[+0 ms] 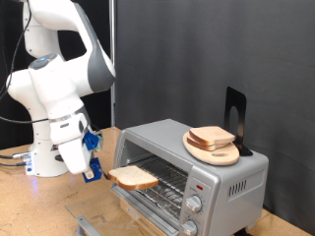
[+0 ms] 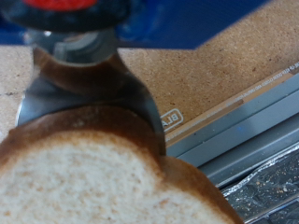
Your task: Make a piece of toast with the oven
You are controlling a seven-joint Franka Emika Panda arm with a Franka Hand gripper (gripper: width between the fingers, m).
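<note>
My gripper (image 1: 104, 173) is shut on a spatula that carries the piece of toast (image 1: 133, 177), a pale slice with a brown crust held about level. In the exterior view the slice hangs just in front of the oven (image 1: 212, 177), over its lowered glass door (image 1: 148, 205), at the mouth of the open cavity. The wire rack (image 1: 167, 180) shows inside. In the wrist view the toast (image 2: 93, 182) fills the lower part, and the spatula's metal blade lies under its crust. The door's metal frame (image 2: 252, 121) runs beside it.
A round wooden plate (image 1: 228, 154) sits on the oven's roof with two more bread slices (image 1: 211, 137) on it, and a black stand (image 1: 234, 118) rises behind it. Knobs (image 1: 194, 204) run down the oven's front. Black cables lie on the wooden table (image 1: 39, 211) at the exterior view's left.
</note>
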